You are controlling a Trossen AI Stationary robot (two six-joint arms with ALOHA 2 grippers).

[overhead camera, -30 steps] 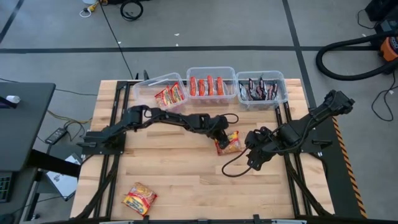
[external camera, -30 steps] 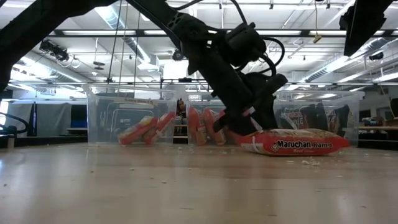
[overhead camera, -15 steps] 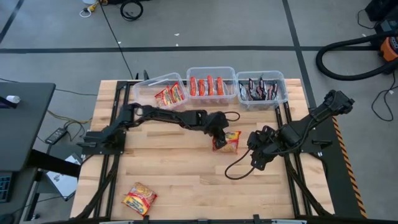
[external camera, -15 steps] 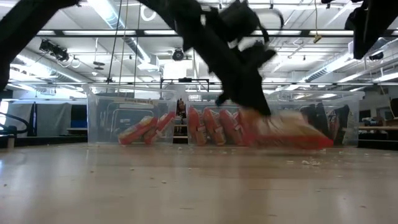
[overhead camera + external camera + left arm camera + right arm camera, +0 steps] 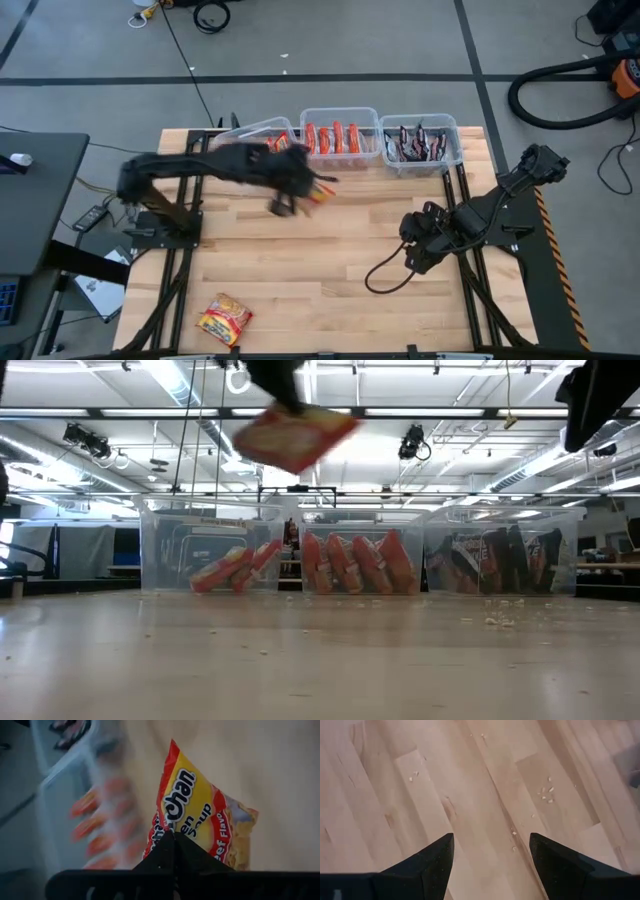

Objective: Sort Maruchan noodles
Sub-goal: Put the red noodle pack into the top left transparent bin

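Observation:
A red-and-yellow Maruchan noodle packet (image 5: 200,815) hangs high above the table in the low view (image 5: 295,435), with my left gripper (image 5: 175,837) shut on it. In the high view the packet (image 5: 318,190) is just in front of the bins, and the left arm is blurred. Three clear bins stand along the far edge: the left bin (image 5: 245,135) with orange-yellow packets, the middle bin (image 5: 340,112) with red ones, the right bin (image 5: 420,120) with dark ones. A further orange-yellow packet (image 5: 224,318) lies flat near the near left corner. My right gripper (image 5: 491,847) stands open over bare wood at the right. My left gripper pinches the packet by one edge (image 5: 172,827) between its two fingertips, which meet on the wrapper. The packet is lifted clear of the table and tilts in the hold, its printed face toward the wrist camera.
Crumbs (image 5: 545,795) are scattered on the wood under my right gripper. A black cable (image 5: 385,275) loops above the table by the right arm. Open wood lies between the bins and the near edge.
My left gripper has shut on the packet that lay at the table's middle. It has raised it clear and swung it up and toward the far left, toward the bins. The packet now hangs tilted, high above the table.

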